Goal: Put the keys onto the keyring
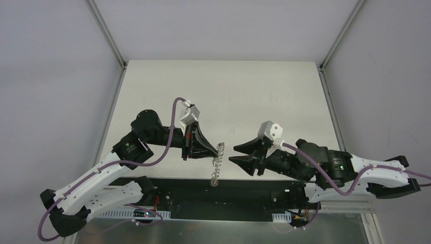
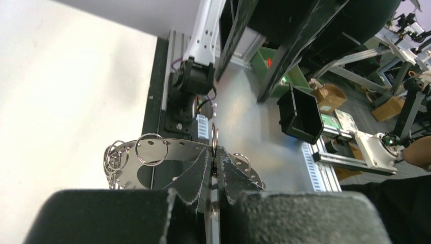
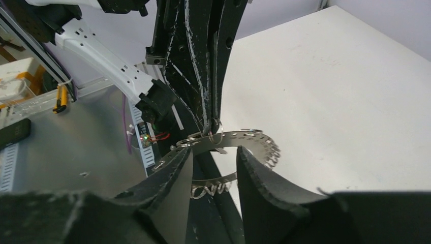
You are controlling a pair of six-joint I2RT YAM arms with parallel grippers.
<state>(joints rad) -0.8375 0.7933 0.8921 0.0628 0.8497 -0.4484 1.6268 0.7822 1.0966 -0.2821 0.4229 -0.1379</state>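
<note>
Top view, centre: keyring seen edge-on. Its loops are too small to separate, and what hangs on them can't be told.

Left wrist view, lower centre: fingers of the left gripper cover the ring's middle.

Right wrist view, bottom: fingers of the right gripper hide only parts of the ring's near arc. They are blurred and cut by the frame's bottom edge.

I'm in a robotics lab: aluminium framing around my desk, cardboard boxes and a black bin beyond.
</note>
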